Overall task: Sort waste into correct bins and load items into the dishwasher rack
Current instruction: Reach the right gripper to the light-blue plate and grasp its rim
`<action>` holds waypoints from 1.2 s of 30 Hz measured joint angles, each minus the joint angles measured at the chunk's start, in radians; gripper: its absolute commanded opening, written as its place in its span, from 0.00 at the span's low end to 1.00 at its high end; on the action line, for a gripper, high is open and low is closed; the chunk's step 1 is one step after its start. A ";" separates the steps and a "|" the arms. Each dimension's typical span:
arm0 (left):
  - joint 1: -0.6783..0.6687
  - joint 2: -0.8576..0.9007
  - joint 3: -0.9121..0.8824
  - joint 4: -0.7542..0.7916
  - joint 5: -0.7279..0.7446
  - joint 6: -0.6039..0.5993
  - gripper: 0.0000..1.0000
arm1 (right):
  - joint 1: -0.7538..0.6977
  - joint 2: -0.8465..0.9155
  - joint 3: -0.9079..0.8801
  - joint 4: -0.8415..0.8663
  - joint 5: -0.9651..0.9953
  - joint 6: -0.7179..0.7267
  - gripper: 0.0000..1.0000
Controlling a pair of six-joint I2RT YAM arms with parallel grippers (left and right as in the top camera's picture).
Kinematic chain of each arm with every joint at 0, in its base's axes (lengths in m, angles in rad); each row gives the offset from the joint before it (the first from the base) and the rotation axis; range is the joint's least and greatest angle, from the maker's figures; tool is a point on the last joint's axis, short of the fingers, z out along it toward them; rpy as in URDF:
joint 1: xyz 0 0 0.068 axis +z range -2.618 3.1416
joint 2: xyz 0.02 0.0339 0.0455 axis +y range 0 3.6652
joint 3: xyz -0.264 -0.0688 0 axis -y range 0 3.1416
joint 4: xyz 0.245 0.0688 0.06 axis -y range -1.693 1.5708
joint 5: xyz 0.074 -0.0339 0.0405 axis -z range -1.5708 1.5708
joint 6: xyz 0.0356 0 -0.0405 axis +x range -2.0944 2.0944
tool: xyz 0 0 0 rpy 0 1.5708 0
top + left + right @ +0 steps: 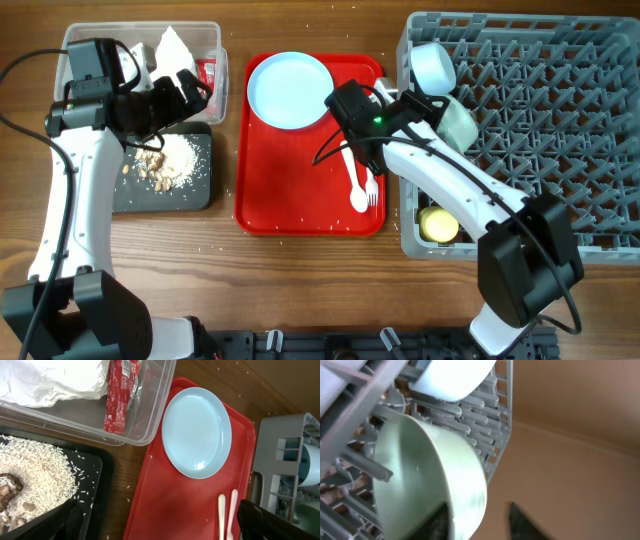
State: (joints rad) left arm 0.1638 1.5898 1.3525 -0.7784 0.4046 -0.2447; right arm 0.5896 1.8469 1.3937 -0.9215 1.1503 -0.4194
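Note:
The pale blue plate (289,90) (197,431) lies on the flat red tray, with the white spoon and fork (360,185) (227,515) side by side nearer the front. In the grey dishwasher rack (540,130) the white bowl (432,65) (450,377) and the teal bowl (458,120) (420,475) stand on edge, and the yellow cup (438,224) sits at the front left corner. My right gripper (442,105) (480,520) is open astride the teal bowl's rim. My left gripper (185,90) (157,520) is open and empty over the bins.
The clear tub (215,35) holds the white napkin (172,48) and the red wrapper (207,72) (120,395). The black tray (195,190) holds rice and brown food scraps (160,165). The red tray (300,200) lies between the bins and the rack. Crumbs dot the table.

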 measured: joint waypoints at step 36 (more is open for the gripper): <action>0.000 0.000 0.000 0.000 0.000 0.000 1.00 | 0.020 -0.001 0.249 0.159 -1.471 0.096 1.00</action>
State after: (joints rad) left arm 0.1638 1.5898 1.3525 -0.7784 0.4046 -0.2451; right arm 0.6098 1.8462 1.6428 -0.7628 -0.3202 -0.3233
